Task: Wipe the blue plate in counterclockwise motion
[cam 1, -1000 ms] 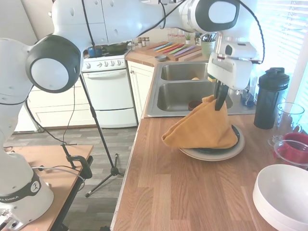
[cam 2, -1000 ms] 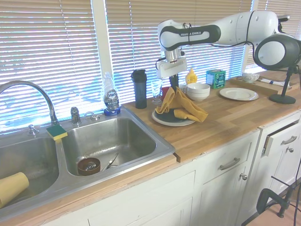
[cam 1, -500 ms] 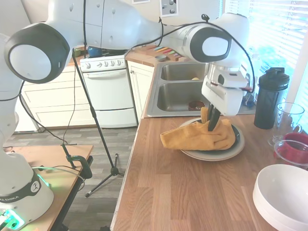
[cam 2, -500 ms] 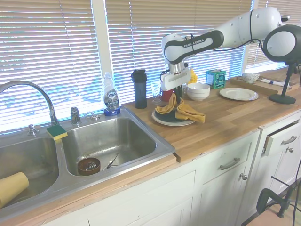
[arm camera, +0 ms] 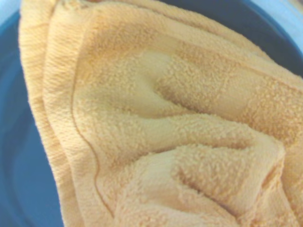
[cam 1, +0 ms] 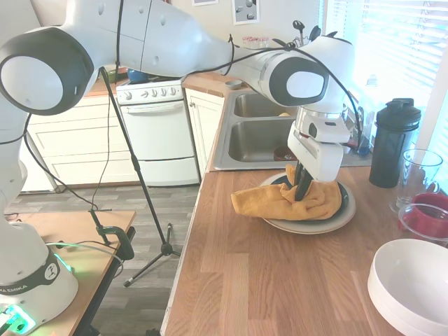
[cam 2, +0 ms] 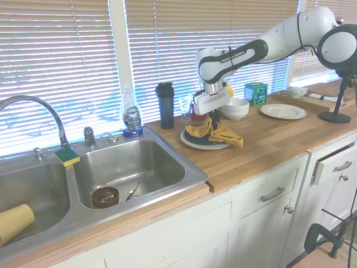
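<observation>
The blue plate [cam 1: 341, 198] sits on a larger cream plate [cam 1: 308, 225] on the wooden bench [cam 1: 266, 280], just in front of the steel sink [cam 1: 269, 136]. Most of the blue plate is covered by a mustard-yellow towel [cam 1: 280, 201]; only a dark arc shows at its far side and a sliver near the sink. In the wrist view the towel [arm camera: 161, 123] fills the frame in thick terry folds, with glossy blue plate [arm camera: 23, 156] showing along one side and in one corner.

The hand [cam 1: 302, 190] points down into the towel above the plate, its dark fingers pinched on a bunched fold of the cloth. One end of the towel spills over the rim of the cream plate toward the bench edge and lies on the wood.

In the second exterior view the hand [cam 2: 210, 127] stands over the stacked plates [cam 2: 202, 143], with the towel [cam 2: 223, 134] trailing off the rim toward the drawers. Behind the plates stand a black shaker bottle [cam 2: 165, 105] and a clear glass [cam 2: 185, 108]; a dish-soap bottle [cam 2: 131, 114] stands by the sink, and a green and yellow sponge [cam 2: 67, 156] rests on its back ledge. Further along the bench are stacked white bowls [cam 2: 235, 108], a teal box [cam 2: 256, 92] and another pale plate [cam 2: 283, 111]. In the first exterior view a white bowl [cam 1: 413, 283] sits at the near corner, beside a red-lidded container [cam 1: 427, 217]
</observation>
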You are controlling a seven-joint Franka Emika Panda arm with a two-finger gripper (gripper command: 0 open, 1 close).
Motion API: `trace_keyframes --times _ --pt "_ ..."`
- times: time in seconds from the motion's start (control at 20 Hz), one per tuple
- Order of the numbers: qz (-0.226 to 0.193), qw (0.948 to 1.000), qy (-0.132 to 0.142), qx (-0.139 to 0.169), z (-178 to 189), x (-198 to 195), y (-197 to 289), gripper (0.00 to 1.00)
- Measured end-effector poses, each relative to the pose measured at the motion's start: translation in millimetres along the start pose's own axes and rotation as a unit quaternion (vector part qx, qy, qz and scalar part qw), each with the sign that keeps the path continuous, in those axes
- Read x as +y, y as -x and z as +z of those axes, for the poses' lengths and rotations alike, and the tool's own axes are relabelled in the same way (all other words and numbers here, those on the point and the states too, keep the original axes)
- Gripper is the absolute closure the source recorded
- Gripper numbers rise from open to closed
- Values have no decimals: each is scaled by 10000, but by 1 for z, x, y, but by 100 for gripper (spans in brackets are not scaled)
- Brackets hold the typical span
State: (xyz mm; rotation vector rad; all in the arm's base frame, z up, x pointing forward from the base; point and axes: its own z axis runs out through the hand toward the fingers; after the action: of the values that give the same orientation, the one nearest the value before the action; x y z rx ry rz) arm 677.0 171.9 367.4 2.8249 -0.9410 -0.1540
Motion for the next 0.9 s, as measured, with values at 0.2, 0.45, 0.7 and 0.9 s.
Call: trace_keyframes --times 0.2,0.45,0.7,0.9 --pt "-10 10000 -12 21 -15 -8 3 100" --pt "-93 9999 -22 64 -23 -35 21 100" --pt "-293 9993 43 229 -21 -64 59 100" --pt "-415 9982 53 432 -12 -77 78 100"
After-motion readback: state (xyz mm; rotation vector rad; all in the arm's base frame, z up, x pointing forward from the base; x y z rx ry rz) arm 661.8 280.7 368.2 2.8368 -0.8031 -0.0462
